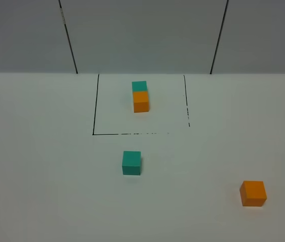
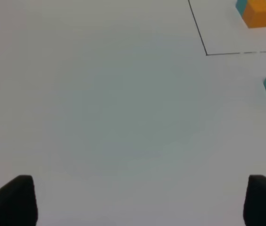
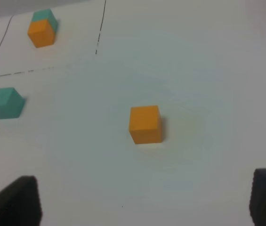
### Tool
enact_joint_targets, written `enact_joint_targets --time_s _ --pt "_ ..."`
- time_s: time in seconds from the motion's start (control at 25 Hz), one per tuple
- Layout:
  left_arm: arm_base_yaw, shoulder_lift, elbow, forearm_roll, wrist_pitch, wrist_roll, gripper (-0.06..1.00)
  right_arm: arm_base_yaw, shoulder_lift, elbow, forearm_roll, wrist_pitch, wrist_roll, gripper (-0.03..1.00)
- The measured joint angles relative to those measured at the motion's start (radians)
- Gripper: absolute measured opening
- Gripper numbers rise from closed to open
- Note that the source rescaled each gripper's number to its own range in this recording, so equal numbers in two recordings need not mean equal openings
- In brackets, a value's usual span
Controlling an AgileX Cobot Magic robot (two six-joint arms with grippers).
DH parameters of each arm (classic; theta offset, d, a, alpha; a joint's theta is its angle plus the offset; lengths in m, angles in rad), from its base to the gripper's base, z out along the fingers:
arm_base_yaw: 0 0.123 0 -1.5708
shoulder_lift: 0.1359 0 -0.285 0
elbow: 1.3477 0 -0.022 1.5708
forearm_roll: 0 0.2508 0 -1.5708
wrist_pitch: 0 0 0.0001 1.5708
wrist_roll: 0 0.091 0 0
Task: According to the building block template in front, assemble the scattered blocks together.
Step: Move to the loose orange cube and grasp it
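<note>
The left gripper is spread wide above the white table, holding nothing. The right gripper is spread also, facing the plain orange cube. The plain teal cube lies just outside the black outline around the template pair.

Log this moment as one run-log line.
template pair: teal and orange cubes touching inside black outline | loose teal matte cube: in front of outline | loose orange matte cube: far right | left jaws: open | right jaws: open
</note>
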Motion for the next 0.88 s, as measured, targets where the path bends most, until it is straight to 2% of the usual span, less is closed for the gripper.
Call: enact_joint_targets --time_s 0.32,0.88 --pt "0.0 -0.012 0.017 0.009 0.006 0.0 0.83 0.0 0.0 0.0 0.0 0.0 0.0 0.77" --pt "0.0 -0.032 0.05 0.027 0.004 0.0 0.69 0.0 0.0 0.0 0.0 0.0 0.0 0.77"
